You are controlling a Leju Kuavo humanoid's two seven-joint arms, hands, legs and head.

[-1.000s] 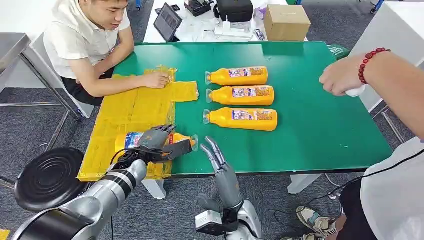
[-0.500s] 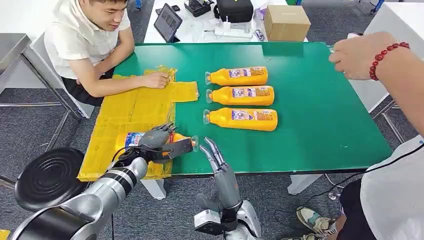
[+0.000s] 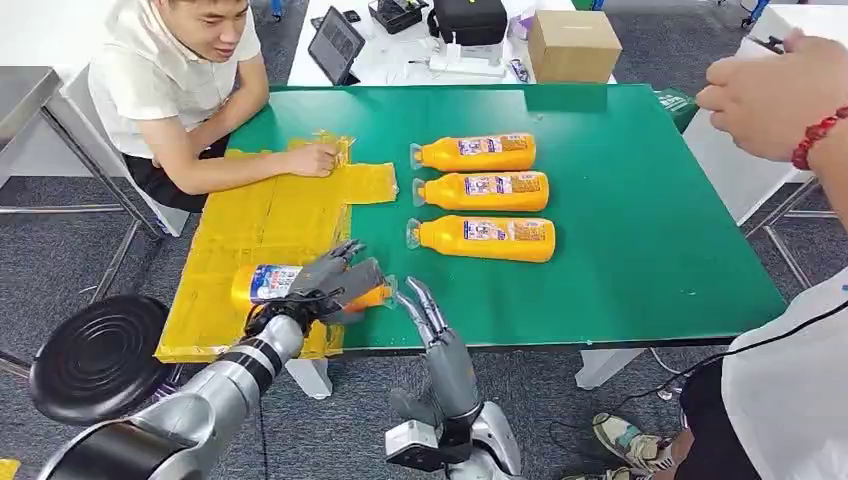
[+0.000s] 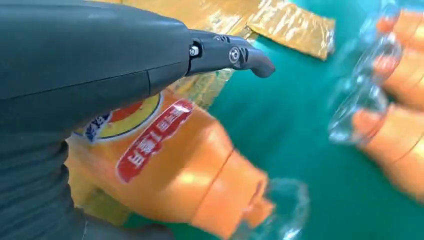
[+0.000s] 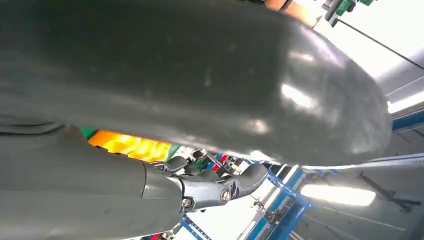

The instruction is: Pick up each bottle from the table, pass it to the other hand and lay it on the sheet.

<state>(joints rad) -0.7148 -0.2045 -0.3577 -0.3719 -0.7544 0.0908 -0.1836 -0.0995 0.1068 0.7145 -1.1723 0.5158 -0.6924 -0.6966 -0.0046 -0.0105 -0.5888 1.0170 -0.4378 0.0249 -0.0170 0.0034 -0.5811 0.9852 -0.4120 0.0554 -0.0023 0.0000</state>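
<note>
An orange bottle (image 3: 268,283) lies on its side on the yellow sheet (image 3: 265,215) near the table's front edge, cap toward the green table top. My left hand (image 3: 338,277) hovers over its neck end with fingers spread and lifted off it; in the left wrist view a straight finger (image 4: 230,54) stands clear above the bottle (image 4: 165,165). My right hand (image 3: 430,318) is just in front of the table edge, fingers straight and apart, holding nothing. Three more orange bottles (image 3: 478,152) (image 3: 485,190) (image 3: 485,238) lie in a row on the table.
A seated person rests a hand (image 3: 315,158) on the sheet's far part. Another person's arm with a red bead bracelet (image 3: 815,140) reaches in at the upper right. A black stool (image 3: 95,355) stands at front left. A cardboard box (image 3: 573,45) sits behind the green table (image 3: 650,230).
My left hand's fingers have lifted and spread off the bottle, which now lies on the sheet. The person's hand at the right has drawn back up and to the right.
</note>
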